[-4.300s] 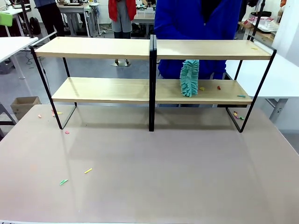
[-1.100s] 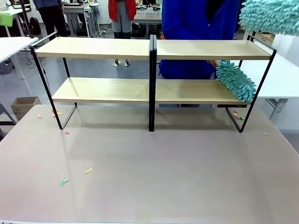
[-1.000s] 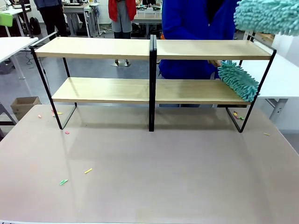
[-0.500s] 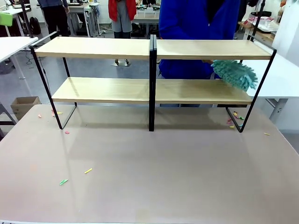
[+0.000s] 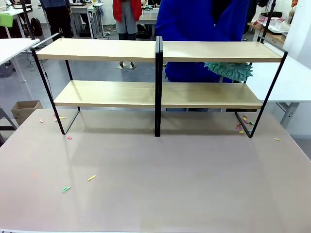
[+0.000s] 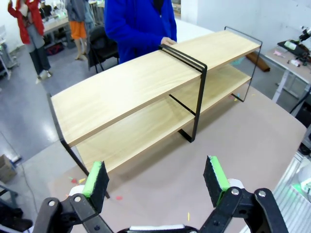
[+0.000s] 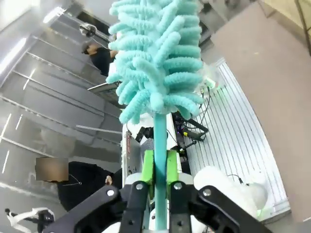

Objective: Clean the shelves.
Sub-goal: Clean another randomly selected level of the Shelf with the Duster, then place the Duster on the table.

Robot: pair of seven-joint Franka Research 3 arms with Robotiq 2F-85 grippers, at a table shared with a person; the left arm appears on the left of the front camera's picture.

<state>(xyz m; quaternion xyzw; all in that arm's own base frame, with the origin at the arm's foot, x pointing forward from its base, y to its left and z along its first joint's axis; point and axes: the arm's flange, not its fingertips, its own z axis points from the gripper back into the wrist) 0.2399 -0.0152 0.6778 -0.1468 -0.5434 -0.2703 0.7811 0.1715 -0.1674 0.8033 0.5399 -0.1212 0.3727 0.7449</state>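
Now | shelves point(image 5: 160, 51) stand mid-table | person's teal duster point(image 5: 229, 71) has pulled back off the lower board's right end, sits just under the top board there; crumbs swept off | right gripper point(image 7: 155, 167) clamps robot's duster point(image 7: 158, 53) | left gripper point(image 6: 156, 182) spread, empty | person's duster likely leaves the rack next

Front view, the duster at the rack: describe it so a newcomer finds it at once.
Start at the shelves, the wide two-tier wooden rack in a black frame at the table's far side. Follow the top board to its right half; just under it, above the lower board, a fluffy teal duster is held there by the person in blue. It is the only shaggy, teal thing between the boards.
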